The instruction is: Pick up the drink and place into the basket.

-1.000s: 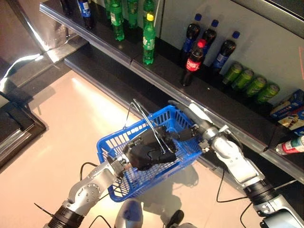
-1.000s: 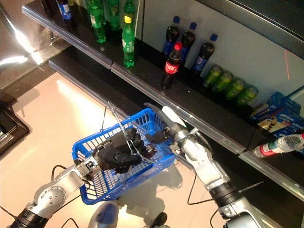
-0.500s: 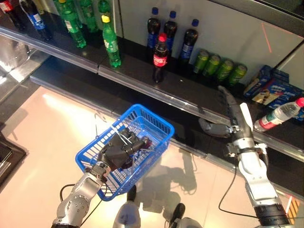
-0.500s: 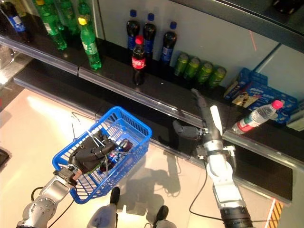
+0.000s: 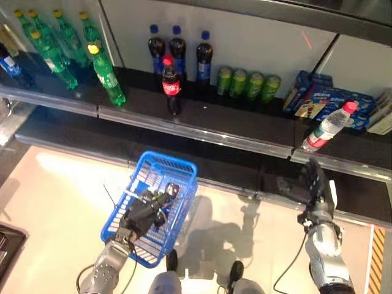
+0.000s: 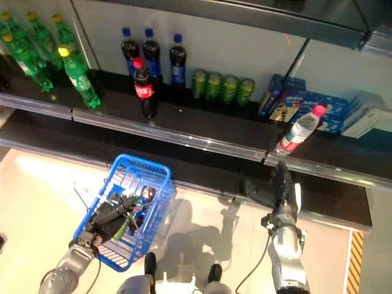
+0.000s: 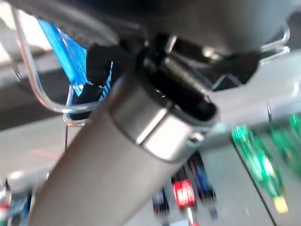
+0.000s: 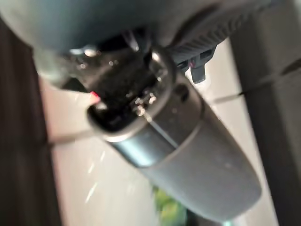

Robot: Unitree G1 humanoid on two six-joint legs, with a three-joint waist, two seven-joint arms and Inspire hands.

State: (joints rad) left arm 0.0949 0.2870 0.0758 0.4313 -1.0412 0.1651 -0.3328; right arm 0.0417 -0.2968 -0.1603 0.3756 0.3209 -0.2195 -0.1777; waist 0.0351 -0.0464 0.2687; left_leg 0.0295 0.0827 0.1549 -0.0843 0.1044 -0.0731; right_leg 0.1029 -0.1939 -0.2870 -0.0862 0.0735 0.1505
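My left hand (image 5: 143,214) hangs low at the left, its fingers curled round the wire handle of the blue basket (image 5: 184,168). A dark drink bottle (image 5: 171,191) with a red cap lies inside the basket, just past that hand. The basket hangs over the floor in front of the lower shelf. My right hand (image 5: 313,182) is at the right, held up with straight fingers and holding nothing. It is close to the shelf edge, below a standing water bottle (image 5: 326,127). The left wrist view shows the wire handle (image 7: 33,84) and a strip of the blue basket (image 7: 66,52).
The dark shelf (image 5: 245,131) carries a cola bottle (image 5: 170,82), three dark bottles with blue caps (image 5: 177,52), several green cans (image 5: 247,84), green bottles (image 5: 105,73) at the left and blue boxes (image 5: 318,101) at the right.
My right hand has left the basket and drawn away to the right, empty. A bottle now lies in the basket. The camera has swung right along the shelf.
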